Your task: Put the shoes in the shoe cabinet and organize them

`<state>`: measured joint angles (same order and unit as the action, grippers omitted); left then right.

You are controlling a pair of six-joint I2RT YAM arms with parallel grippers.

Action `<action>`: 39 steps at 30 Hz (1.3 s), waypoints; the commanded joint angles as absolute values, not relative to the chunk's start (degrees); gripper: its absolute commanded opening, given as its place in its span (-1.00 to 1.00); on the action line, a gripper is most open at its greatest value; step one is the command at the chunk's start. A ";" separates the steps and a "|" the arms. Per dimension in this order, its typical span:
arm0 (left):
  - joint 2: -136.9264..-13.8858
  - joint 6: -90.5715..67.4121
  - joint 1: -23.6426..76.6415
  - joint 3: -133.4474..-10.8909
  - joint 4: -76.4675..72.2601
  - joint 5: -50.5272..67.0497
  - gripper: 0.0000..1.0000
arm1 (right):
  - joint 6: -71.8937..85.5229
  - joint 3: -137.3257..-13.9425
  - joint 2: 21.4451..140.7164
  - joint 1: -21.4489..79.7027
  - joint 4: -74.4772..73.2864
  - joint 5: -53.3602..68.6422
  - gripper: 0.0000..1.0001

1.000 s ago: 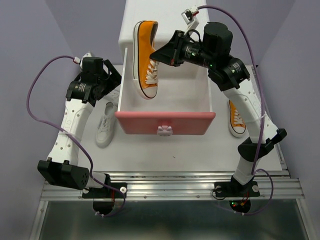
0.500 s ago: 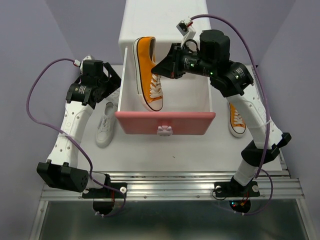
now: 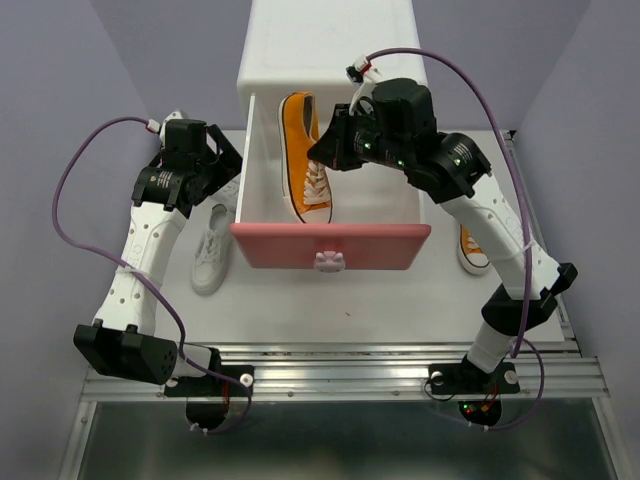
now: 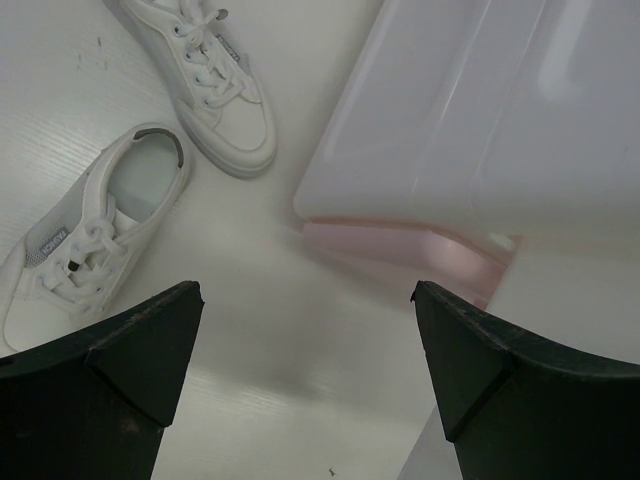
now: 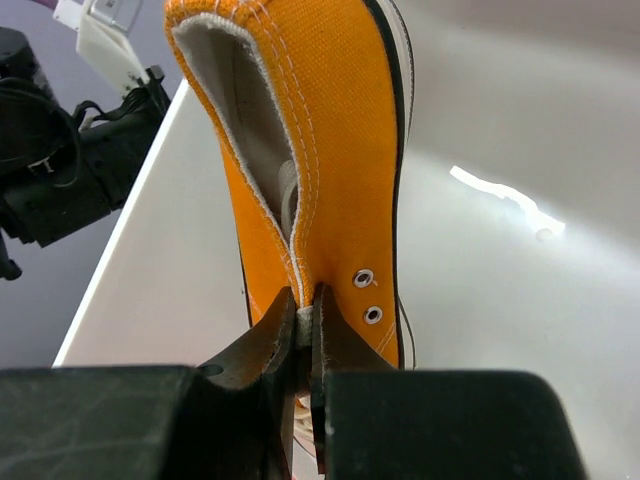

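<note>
My right gripper (image 3: 326, 150) (image 5: 305, 300) is shut on the side wall of an orange shoe (image 3: 306, 158) (image 5: 340, 150), near the lace eyelets. It holds the shoe over the left half of the open upper drawer (image 3: 330, 246) of the shoe cabinet (image 3: 330, 40), toe toward the pink front. The other orange shoe (image 3: 471, 248) lies on the table right of the drawer, partly hidden by the right arm. Two white shoes (image 3: 210, 250) (image 4: 215, 90) (image 4: 90, 230) lie on the table left of the cabinet. My left gripper (image 3: 215, 165) (image 4: 305, 300) hangs open above the table between them and the cabinet (image 4: 480, 120).
The open drawer's pink front with a white knob (image 3: 329, 262) juts toward the table's near edge. Purple cables loop off both arms. Purple walls close in the table on both sides and at the back.
The right gripper has carried the orange shoe down and toward the drawer front, turning it from sole-sideways to more upright. The left arm has barely moved.
</note>
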<state>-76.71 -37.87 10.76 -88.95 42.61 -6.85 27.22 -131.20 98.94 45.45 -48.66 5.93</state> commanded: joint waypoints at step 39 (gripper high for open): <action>-75.32 -38.23 10.55 -87.36 41.49 -10.81 0.97 | 39.29 -139.57 105.12 53.96 -52.83 -18.73 -0.99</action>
<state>-76.64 -38.04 10.76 -87.66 42.72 -9.54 38.41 -136.42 105.51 53.34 -58.39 -18.65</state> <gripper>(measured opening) 0.986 0.079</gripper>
